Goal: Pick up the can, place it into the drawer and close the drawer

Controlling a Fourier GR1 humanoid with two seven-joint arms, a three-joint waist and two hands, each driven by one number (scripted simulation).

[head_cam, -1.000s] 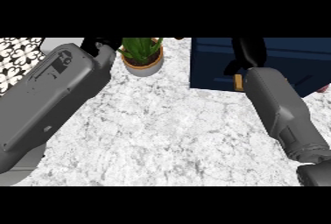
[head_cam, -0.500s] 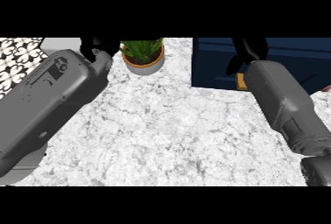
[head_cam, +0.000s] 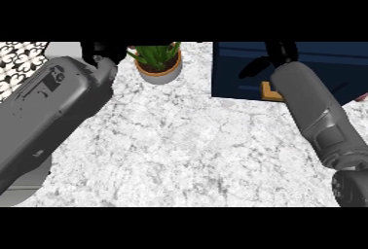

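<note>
We can't spot the can anywhere; our guess is it's hidden by the right hand (head_cam: 280, 51), which hangs over the dark blue drawer (head_cam: 323, 58) at the bench's (head_cam: 187, 146) far right edge. Can't tell if either hand is apart or clamped. The left hand (head_cam: 101, 49) sits just beside the potted plant (head_cam: 158, 61) at the far edge, so a careless swing could tip it.

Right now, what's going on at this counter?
The robot has both arms out across the marble counter. Its right hand is over the dark blue drawer unit at the back right, and the forearm hides much of what lies under it. Its left hand shows at the back left, next to a potted plant. No can is in view, so I can't tell whether either hand holds it.
</note>
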